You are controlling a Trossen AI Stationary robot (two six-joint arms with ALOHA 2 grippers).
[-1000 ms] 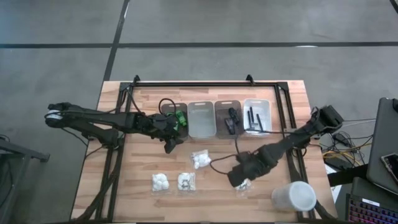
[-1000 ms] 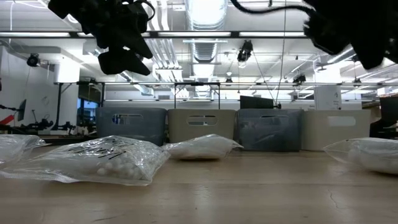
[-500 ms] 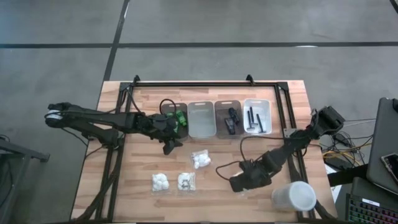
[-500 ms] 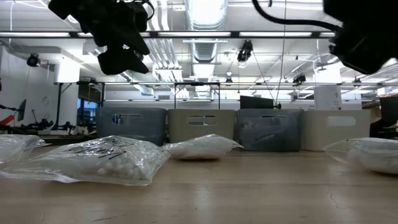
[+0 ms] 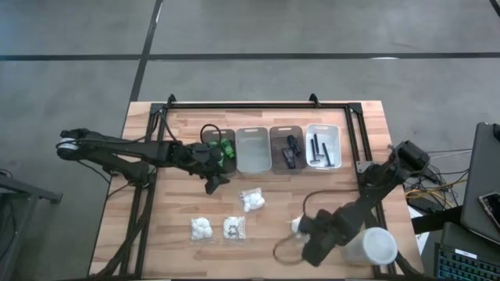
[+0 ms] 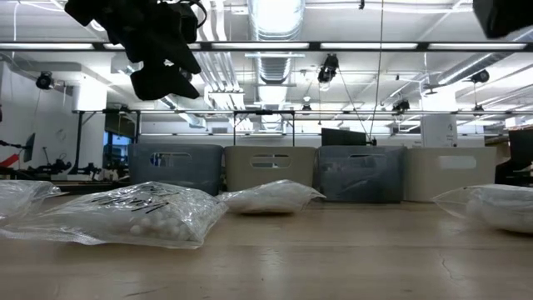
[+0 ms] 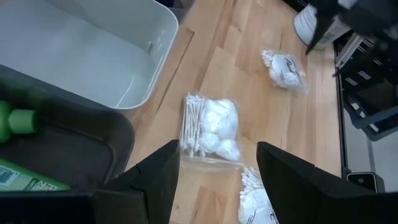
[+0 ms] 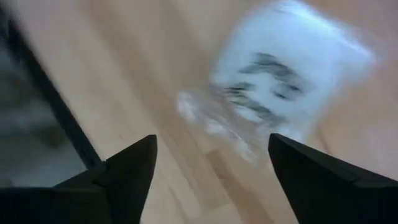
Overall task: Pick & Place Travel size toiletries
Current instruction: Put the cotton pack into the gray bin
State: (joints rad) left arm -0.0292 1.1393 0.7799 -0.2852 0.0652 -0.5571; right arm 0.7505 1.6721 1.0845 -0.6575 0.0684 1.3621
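Several clear packets of white puffs lie flat on the table: one in the middle (image 5: 251, 200), two near the front (image 5: 201, 229) (image 5: 233, 228), and one (image 5: 299, 226) beside my right gripper. My left gripper (image 5: 215, 183) hangs open and empty above the table next to the dark bin with green bottles (image 5: 225, 148). Its wrist view looks down on the middle packet (image 7: 211, 127). My right gripper (image 5: 311, 251) is open and empty near the table's near edge. Its wrist view shows a blurred packet (image 8: 280, 81) ahead of the fingers.
Four bins stand in a row at the back: the dark one with green bottles, a grey one (image 5: 252, 148), a dark one with black packets (image 5: 286, 148), and a white one with dark sticks (image 5: 323, 146). A large white cup (image 5: 373, 246) stands at the front right, close to my right arm.
My right gripper has gone toward the table's near edge and slightly down, its fingers now out of the low view. The packet that lay under it now shows on the table beside it.
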